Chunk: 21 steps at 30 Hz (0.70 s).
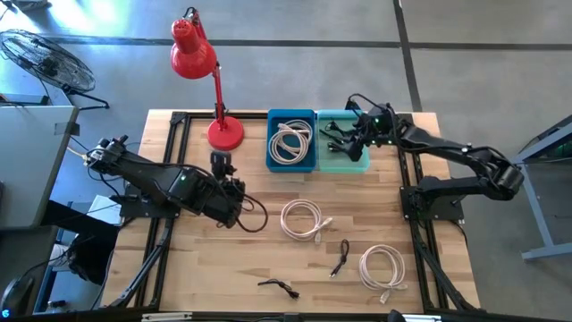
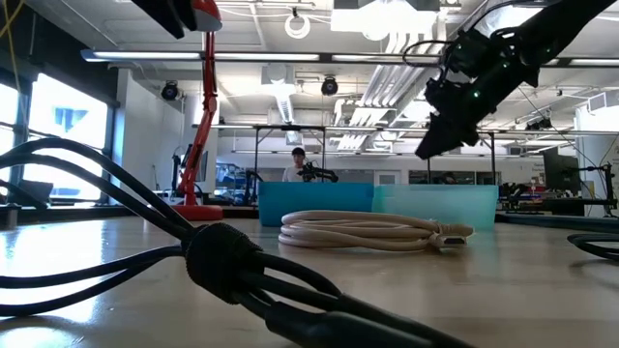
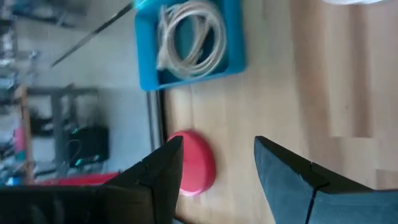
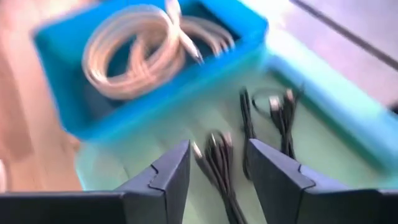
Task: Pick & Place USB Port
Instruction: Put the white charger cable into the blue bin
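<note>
Black USB cables (image 4: 219, 163) lie in the teal bin (image 1: 356, 161), sorted apart from the white coils in the blue bin (image 1: 272, 134). Above them the right gripper (image 4: 217, 168) hangs with jaws parted, empty. The left gripper (image 3: 217, 168) moves part open near the red lamp (image 1: 224, 132).

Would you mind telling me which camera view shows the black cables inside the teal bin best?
The right wrist view: the black cables lie right beyond the right end effector, close up. The high view shows them small; the low view hides them behind the bin wall; the left wrist view misses them.
</note>
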Motion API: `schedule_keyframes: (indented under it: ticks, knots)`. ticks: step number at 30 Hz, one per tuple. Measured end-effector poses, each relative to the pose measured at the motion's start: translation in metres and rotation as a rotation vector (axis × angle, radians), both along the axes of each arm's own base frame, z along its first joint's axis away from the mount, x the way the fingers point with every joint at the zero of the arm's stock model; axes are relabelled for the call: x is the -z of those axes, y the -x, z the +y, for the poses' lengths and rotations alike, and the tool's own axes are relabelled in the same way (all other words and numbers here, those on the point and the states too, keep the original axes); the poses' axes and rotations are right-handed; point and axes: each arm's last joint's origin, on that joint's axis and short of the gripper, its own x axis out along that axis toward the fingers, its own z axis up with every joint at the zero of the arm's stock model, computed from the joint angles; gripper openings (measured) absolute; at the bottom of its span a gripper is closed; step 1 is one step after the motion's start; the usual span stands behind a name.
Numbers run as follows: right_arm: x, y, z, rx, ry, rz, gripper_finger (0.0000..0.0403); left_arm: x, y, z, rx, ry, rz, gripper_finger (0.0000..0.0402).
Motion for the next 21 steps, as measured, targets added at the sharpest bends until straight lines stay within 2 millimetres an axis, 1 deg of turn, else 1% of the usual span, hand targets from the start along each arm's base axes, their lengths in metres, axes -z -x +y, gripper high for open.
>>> schedule_keyframes:
  ticks: [2, 5, 9, 13, 15, 18, 21]
  knots:
    - [-0.010, -0.003, -0.001, -0.049, 0.017, -0.053, 0.0151, 0.000, -0.004, -0.003, 0.064, 0.038, 0.017, 0.0191]
    - [-0.026, -0.006, 0.000, -0.138, 0.028, -0.140, 0.0152, -0.002, -0.013, -0.008, 0.174, 0.091, -0.004, 0.0191]
    - [-0.053, -0.007, 0.006, -0.301, 0.046, -0.273, 0.0153, -0.004, -0.027, -0.015, 0.317, 0.084, -0.047, 0.0191]
    - [-0.075, -0.003, 0.024, -0.495, 0.088, -0.376, 0.0154, -0.002, -0.039, -0.018, 0.462, 0.028, -0.005, 0.0191]
    - [-0.083, 0.000, 0.035, -0.570, 0.109, -0.413, 0.0154, 0.005, -0.044, -0.019, 0.544, 0.027, 0.075, 0.0191]
    - [-0.092, 0.005, 0.051, -0.622, 0.125, -0.437, 0.0154, 0.015, -0.055, -0.012, 0.602, 0.099, 0.141, 0.0191]
    - [-0.097, 0.008, 0.067, -0.669, 0.127, -0.443, 0.0154, 0.029, -0.071, 0.004, 0.613, 0.214, 0.180, 0.0191]
